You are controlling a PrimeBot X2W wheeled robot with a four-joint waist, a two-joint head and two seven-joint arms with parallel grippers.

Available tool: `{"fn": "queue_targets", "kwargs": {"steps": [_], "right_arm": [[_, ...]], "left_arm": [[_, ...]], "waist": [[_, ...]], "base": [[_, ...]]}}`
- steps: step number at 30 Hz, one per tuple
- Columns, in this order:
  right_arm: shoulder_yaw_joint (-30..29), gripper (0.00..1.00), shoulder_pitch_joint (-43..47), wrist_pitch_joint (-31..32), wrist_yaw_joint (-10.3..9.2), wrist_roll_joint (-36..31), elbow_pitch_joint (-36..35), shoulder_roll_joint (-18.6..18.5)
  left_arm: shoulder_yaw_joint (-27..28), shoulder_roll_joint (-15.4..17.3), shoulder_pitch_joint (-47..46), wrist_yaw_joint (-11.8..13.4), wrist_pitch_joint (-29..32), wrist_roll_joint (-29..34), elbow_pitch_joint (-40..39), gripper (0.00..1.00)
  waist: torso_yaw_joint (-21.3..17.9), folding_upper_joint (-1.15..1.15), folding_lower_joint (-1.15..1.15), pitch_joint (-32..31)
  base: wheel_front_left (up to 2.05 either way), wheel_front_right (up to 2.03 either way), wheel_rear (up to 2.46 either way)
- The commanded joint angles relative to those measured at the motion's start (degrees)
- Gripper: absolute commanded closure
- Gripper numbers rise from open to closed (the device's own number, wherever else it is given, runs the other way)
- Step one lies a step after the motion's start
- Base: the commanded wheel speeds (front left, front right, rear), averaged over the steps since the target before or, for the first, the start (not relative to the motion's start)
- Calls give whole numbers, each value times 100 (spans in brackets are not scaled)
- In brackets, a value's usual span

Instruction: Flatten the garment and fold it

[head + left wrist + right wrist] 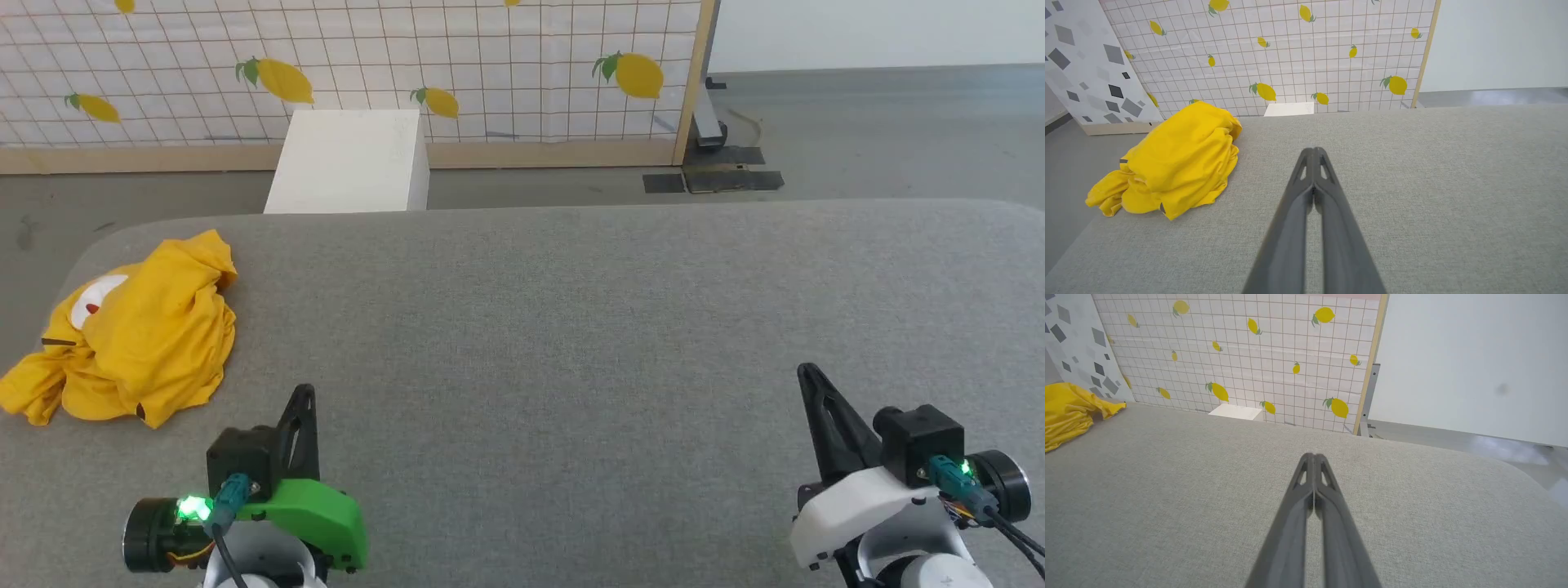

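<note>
Grey fabric tabletop had the crumpled bright yellow soft T-shirt at mid-left, up-left of the closed, empty left gripper; the closed right gripper sat way farther off.

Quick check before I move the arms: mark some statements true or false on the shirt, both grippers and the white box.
1. The yellow T-shirt lies bunched at the left end of the grey padded surface. True.
2. The left gripper holds the T-shirt. False: it is shut, empty, apart from it.
3. The right gripper is shut. True.
4. The white box stands on the surface. False: it stands on the floor beyond.
5. The T-shirt lies flat. False: crumpled heap.
</note>
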Motion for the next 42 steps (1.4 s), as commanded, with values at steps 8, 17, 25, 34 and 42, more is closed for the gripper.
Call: {"fn": "queue_targets", "kwargs": {"steps": [8, 17, 25, 34, 42], "right_arm": [[8, 100, -90, 1, -11, 4, -29, 3], [8, 100, -90, 1, -11, 4, -29, 3], [8, 100, -90, 1, -11, 4, -29, 3], [-4, 0, 4, -1, 0, 2, 6, 0], [-46, 0, 14, -91, -1, 140, 54, 0]], "left_arm": [[18, -22, -101, 38, 8, 60, 15, 100], [18, -22, -101, 38, 8, 60, 15, 100], [18, -22, -101, 38, 8, 60, 15, 100], [-12, 1, 9, -1, -1, -14, -3, 0], [23, 1, 47, -31, -91, -48, -54, 0]], "waist": [[0, 0, 0, 0], [0, 0, 0, 0], [0, 0, 0, 0], [0, 0, 0, 1], [-4, 0, 0, 11]], "base": [[0, 0, 0], [0, 0, 0], [0, 0, 0], [0, 0, 0], [0, 0, 0]]}}
